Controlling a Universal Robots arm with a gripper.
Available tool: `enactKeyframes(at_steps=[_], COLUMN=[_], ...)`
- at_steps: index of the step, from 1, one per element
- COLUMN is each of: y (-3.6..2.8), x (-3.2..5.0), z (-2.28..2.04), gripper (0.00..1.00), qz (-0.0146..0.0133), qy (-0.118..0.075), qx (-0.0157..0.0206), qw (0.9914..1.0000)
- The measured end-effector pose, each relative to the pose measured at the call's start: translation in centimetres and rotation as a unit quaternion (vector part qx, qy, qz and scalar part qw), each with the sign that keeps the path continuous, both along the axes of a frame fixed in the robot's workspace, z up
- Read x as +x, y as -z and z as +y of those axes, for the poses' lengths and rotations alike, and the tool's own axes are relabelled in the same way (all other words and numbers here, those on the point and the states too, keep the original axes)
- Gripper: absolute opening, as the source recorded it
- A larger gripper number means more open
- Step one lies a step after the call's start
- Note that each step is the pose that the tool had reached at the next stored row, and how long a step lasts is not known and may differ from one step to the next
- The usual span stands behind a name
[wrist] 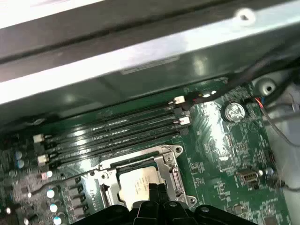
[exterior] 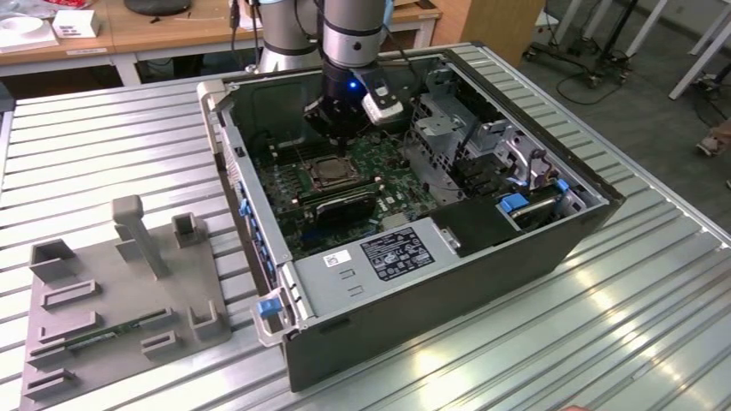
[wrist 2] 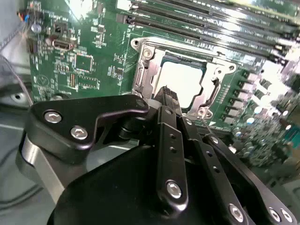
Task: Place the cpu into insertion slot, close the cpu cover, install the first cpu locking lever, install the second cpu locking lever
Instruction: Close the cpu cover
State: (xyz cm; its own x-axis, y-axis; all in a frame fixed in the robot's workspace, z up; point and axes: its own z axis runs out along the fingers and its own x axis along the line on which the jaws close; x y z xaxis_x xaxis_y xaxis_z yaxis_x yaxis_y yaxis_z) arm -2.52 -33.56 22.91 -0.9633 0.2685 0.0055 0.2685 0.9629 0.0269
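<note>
The cpu (wrist 2: 180, 79) lies flat in its socket on the green motherboard (wrist 2: 89, 61), its pale metal top showing through the window of the cpu cover (wrist 2: 213, 70). The silvery cover lies down flat around it. The first wrist view shows the same cpu (wrist: 136, 183) and cover (wrist: 171, 171) below the memory slots. In the exterior view the socket (exterior: 331, 171) lies inside the open computer case. My gripper (exterior: 331, 135) hangs just above the socket's edge. Its black fingertips (wrist 2: 165, 93) are pressed together and hold nothing, and the gripper (wrist: 157, 191) looks the same in the first wrist view.
Several black memory slots (wrist: 117, 131) run beside the socket. A coin battery (wrist: 233, 111) and loose cables (wrist: 276, 122) lie near the case wall (exterior: 228, 154). A metal drive cage (exterior: 457, 128) rises beside the board. A grey fixture tray (exterior: 126, 291) sits at the exterior view's left.
</note>
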Motion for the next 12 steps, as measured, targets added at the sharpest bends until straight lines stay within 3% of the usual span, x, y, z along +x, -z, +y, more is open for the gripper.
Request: enactKeyframes(at_steps=[3,7,12], y=[0.09,0.25,0.26], x=[0.00,0.01,-0.01], z=[0.00,0.00,0.00], gripper=[0.10,0.10,0.10], qz=[-0.0001,-0.0014,-0.0014], qy=[-0.028,-0.061,-0.064], qx=[0.0000,-0.0003,-0.0008], qw=[0.99961,0.99815,0.99797])
